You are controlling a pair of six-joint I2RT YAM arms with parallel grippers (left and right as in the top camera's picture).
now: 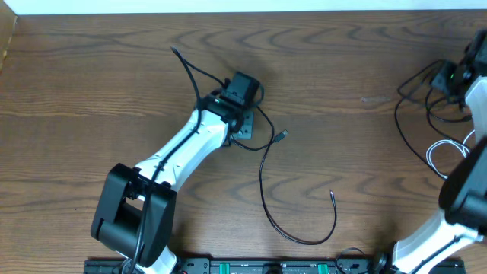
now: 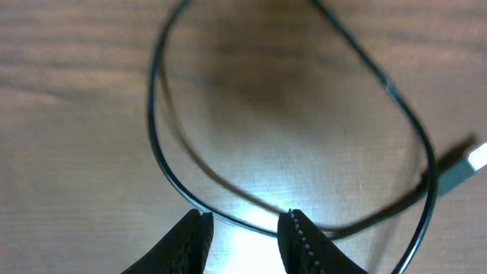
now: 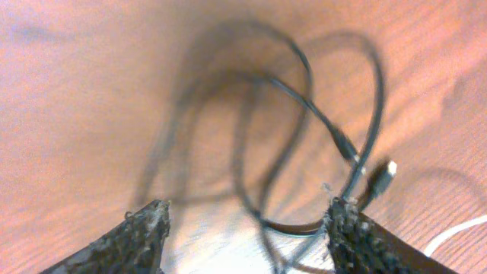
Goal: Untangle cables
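Note:
A long black cable (image 1: 262, 186) curls over the middle of the table, with a small plug (image 1: 282, 135) at one end and a thin tip (image 1: 332, 195) at the other. My left gripper (image 1: 245, 90) hovers over its upper part. In the left wrist view the cable (image 2: 156, 144) forms a loop and crosses between the parted fingertips of the left gripper (image 2: 245, 222), which is open. At the far right my right gripper (image 1: 447, 77) is open above a bunch of black cables (image 1: 434, 103). Its wide jaws (image 3: 249, 215) straddle the blurred loops (image 3: 304, 99). A white cable (image 1: 437, 152) lies just below.
A silver-tipped plug (image 2: 473, 158) lies to the right of the left fingers. Another plug (image 3: 385, 174) and a piece of the white cable (image 3: 456, 232) lie by the right finger. The table's far edge meets a white wall (image 1: 228, 6). A black rail (image 1: 266, 266) runs along the front.

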